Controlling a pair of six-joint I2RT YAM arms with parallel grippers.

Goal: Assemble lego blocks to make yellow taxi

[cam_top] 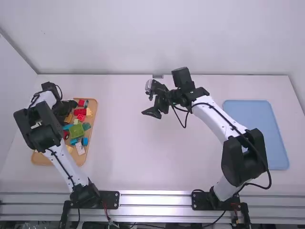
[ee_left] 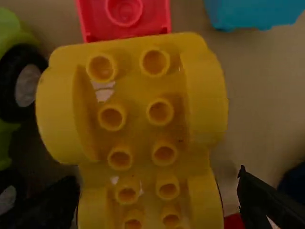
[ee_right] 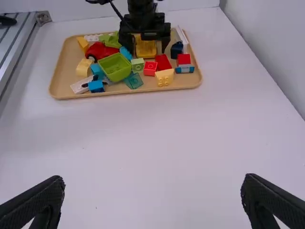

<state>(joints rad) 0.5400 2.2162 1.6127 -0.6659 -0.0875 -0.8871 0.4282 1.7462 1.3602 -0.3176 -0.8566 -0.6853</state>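
In the high view my left gripper [cam_top: 66,109] is low over the upper part of the wooden tray [cam_top: 94,114]. A large yellow car-body piece [ee_left: 138,100], with rounded sides and rows of round tubes, lies between the open fingers of my left gripper [ee_left: 157,183]; a gap shows beside the right-hand finger. From the right wrist view, the same yellow piece [ee_right: 146,48] stands in the tray [ee_right: 119,91] among other blocks. My right gripper [cam_top: 153,112] hangs over the middle of the table; seen from its own wrist, the right gripper [ee_right: 153,183] is open with nothing between its fingers.
Around the yellow piece lie a red block [ee_right: 150,68], a pale yellow block [ee_right: 164,77], a green hollow piece [ee_right: 115,67], a red car [ee_right: 101,50] and several blue blocks. A light blue tray [cam_top: 256,133] rests at the table's right side, beyond the right arm.
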